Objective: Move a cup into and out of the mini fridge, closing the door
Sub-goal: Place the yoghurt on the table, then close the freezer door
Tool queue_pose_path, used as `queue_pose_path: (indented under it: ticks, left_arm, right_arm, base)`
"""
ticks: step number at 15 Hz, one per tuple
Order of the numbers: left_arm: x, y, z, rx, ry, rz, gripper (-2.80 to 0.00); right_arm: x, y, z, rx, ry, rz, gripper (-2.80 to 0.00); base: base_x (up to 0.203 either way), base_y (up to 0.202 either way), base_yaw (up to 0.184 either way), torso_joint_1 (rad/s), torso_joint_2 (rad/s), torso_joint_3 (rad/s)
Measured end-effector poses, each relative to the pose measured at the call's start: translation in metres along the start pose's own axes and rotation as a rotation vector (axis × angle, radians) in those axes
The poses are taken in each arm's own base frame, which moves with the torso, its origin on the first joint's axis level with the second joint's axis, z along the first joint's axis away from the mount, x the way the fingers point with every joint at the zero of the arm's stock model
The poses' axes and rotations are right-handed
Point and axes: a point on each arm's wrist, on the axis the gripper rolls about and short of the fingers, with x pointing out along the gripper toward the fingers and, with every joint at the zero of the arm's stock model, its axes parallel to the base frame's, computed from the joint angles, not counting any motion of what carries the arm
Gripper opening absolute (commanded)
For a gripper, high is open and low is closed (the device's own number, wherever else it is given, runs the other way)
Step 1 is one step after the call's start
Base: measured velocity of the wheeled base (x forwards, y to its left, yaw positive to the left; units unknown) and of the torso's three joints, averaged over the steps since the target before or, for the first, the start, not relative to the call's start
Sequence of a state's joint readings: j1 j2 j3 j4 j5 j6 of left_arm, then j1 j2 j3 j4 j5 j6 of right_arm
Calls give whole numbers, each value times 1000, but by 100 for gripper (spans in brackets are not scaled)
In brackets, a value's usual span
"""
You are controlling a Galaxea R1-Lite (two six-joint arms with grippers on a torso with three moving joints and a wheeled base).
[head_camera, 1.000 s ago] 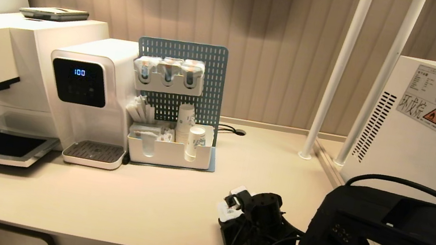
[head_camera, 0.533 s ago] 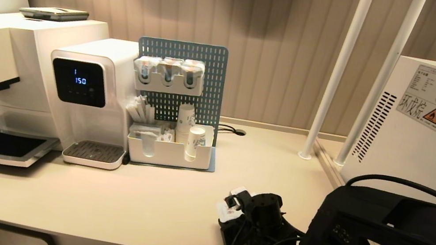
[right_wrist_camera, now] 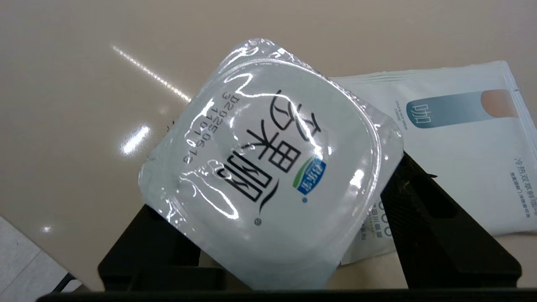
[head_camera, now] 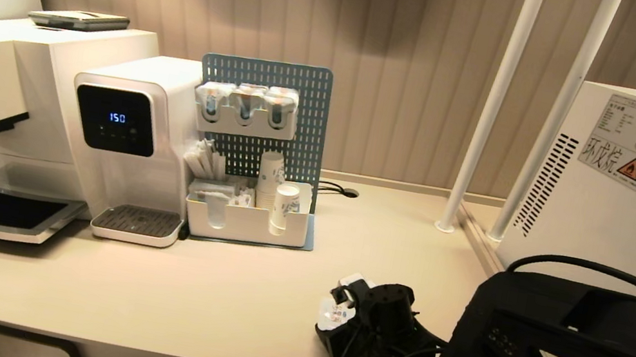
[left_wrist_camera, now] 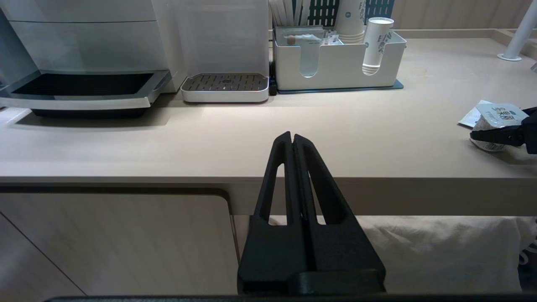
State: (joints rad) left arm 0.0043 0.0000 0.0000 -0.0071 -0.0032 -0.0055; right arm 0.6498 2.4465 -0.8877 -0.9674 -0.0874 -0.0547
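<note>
Here the cup [right_wrist_camera: 272,167] sits on the counter [head_camera: 173,297], tilted, between the spread fingers [right_wrist_camera: 436,226] of the right tool [head_camera: 344,311]; no grip visible. Behind the cup, partly under it, lies a flat sachet [right_wrist_camera: 461,147]. The counter's front edge is near. Bare counter runs off to the left. The left tool [left_wrist_camera: 293,142] points level toward the counter, fingers pressed together, holding nothing.

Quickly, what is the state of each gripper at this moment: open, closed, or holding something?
Left gripper: closed, holding nothing, parked in front of the counter.
Right gripper: fingers spread either side of the cup on the counter; grip cannot be told.
</note>
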Motion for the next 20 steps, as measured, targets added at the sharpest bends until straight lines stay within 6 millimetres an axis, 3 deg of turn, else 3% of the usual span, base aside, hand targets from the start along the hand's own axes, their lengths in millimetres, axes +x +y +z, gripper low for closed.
queue_pose_path:
  ticks: [9, 13, 14, 20]
  left_arm:
    - [0, 0, 0, 0, 0, 0, -280]
    - [0, 0, 0, 0, 0, 0, -280]
    - [0, 0, 0, 0, 0, 0, -280]
    - [0, 0, 0, 0, 0, 0, -280]
  right_arm:
    - [-46, -11, -15, 13, 18, -9, 0]
    - [-87, -23, -20, 32, -9, -36, 0]
    - [-102, -28, -20, 42, -24, -51, -280]
    - [-215, -67, -12, 112, -182, -305, -280]
  base:
    - [0, 0, 0, 0, 0, 0]
    - [0, 0, 0, 0, 0, 0]
    - [0, 0, 0, 0, 0, 0]
    - [0, 0, 0, 0, 0, 0]
